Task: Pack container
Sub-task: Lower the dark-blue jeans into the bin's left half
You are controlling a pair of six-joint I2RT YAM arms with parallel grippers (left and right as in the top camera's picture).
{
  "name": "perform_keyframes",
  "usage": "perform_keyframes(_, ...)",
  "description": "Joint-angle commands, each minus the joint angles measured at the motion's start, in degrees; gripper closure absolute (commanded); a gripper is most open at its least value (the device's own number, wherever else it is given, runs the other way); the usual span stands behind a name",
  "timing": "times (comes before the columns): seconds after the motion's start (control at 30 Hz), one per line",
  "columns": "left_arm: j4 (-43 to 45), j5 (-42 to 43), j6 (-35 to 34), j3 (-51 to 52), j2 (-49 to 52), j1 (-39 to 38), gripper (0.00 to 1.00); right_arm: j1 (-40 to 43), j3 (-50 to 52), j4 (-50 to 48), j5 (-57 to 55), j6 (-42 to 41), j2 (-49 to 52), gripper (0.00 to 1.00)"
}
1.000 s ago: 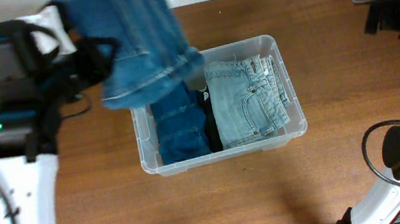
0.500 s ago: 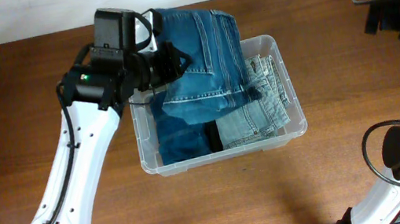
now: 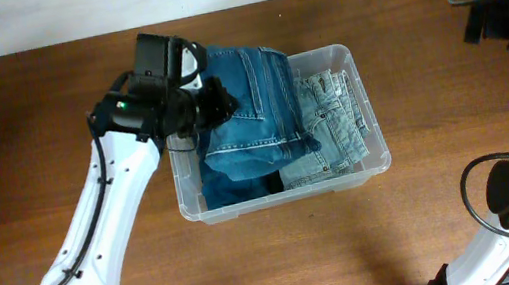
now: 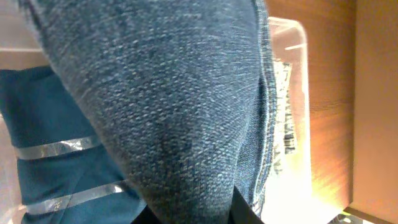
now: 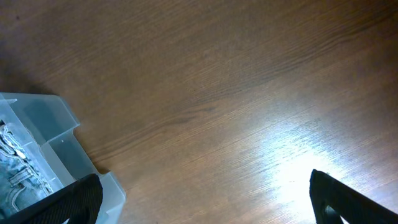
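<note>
Left arm reaches in from the lower left. Left gripper (image 3: 211,101) sits at the container's rear-left corner, fingers clamped on a bunch of dark blue jeans (image 3: 253,97). The jeans hang from it over the left half, one edge lapping past the rear rim. In the left wrist view, denim fills the middle.

The container (image 3: 293,197) stands upright mid-table (image 3: 282,260). Inside at front left lies folded dark denim (image 3: 226,185). The right half holds light blue jeans (image 3: 332,121), folded flat.

Right gripper (image 5: 202,202) is at the far right rear, well apart from the container. Its fingers (image 5: 81,198) are spread apart and hold nothing, with bare wood below.
</note>
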State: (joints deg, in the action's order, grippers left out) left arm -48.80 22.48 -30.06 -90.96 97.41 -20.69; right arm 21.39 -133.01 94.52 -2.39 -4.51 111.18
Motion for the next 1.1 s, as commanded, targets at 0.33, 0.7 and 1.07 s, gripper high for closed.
perform_keyframes(0.33,-3.7,1.7,-0.7,2.9,-1.4,-0.4,1.0,0.0,-0.2,0.0,-0.7,-0.2,-0.4,0.01)
perform_keyframes(0.7,-5.6,1.7,1.2,2.9,-5.0,-0.4,1.0,0.0,-0.2,0.0,-0.7,-0.2,-0.4,0.02)
perform_keyframes(1.07,-8.8,0.0,4.1,2.9,-5.4,-0.2,1.0,0.0,-0.2,0.0,-0.7,-0.2,-0.4,0.02)
